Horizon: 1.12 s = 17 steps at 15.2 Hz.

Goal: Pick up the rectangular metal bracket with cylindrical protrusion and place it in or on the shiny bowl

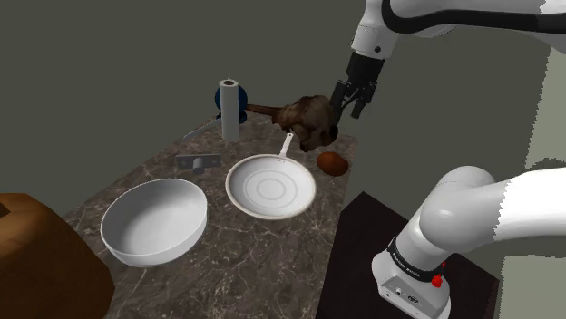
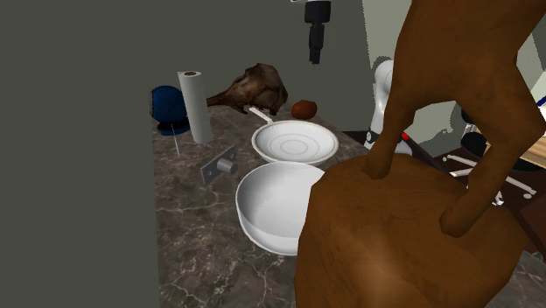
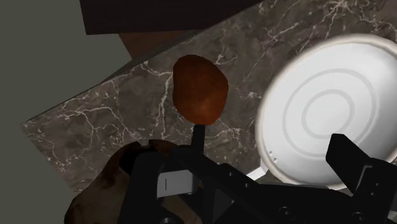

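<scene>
The gripper [image 1: 354, 100] hangs in the air over the far end of the marble counter [image 1: 236, 263], its two black fingers held apart with nothing between them. The wrist view looks past them at a brown oval lump [image 3: 200, 88] lying on the stone. The grey bracket [image 1: 198, 160], a flat plate with a stubby cylinder poking from it, lies on the counter well apart from the hand. In the shoulder view it sits at one o'clock from the white bowl [image 1: 152, 220], near its rim but not touching. The bowl's inside is bare, smooth white. At two o'clock from the bowl rests a shallow white pan [image 1: 270, 186] with rings on its floor, its handle pointing at twelve o'clock toward a furry brown heap [image 1: 308, 120]. A paper roll [image 1: 229, 109] stands upright at one o'clock from the bracket, with a blue object [image 2: 166, 103] just behind it
</scene>
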{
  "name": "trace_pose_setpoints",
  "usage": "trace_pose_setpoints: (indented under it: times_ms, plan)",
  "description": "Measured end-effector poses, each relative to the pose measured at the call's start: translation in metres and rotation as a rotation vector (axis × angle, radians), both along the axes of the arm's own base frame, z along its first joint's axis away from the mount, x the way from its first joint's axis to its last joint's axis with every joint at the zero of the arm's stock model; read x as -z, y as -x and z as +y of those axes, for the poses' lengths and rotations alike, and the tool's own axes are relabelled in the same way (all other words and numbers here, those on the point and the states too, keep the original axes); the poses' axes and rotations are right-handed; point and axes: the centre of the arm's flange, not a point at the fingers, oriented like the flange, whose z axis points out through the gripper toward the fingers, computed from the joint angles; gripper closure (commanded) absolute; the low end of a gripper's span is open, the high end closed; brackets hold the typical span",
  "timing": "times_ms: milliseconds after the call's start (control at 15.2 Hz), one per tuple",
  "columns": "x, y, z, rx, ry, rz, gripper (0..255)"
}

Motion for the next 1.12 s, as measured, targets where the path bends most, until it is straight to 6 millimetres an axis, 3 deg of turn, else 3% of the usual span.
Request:
trace_pose_setpoints:
  times_ms: [198, 1122]
  plan:
    - [0.006, -0.007, 0.013, 0.001, 0.005, 0.0, 0]
    - [0.067, -0.112, 0.156, 0.016, 0.052, -0.003, 0]
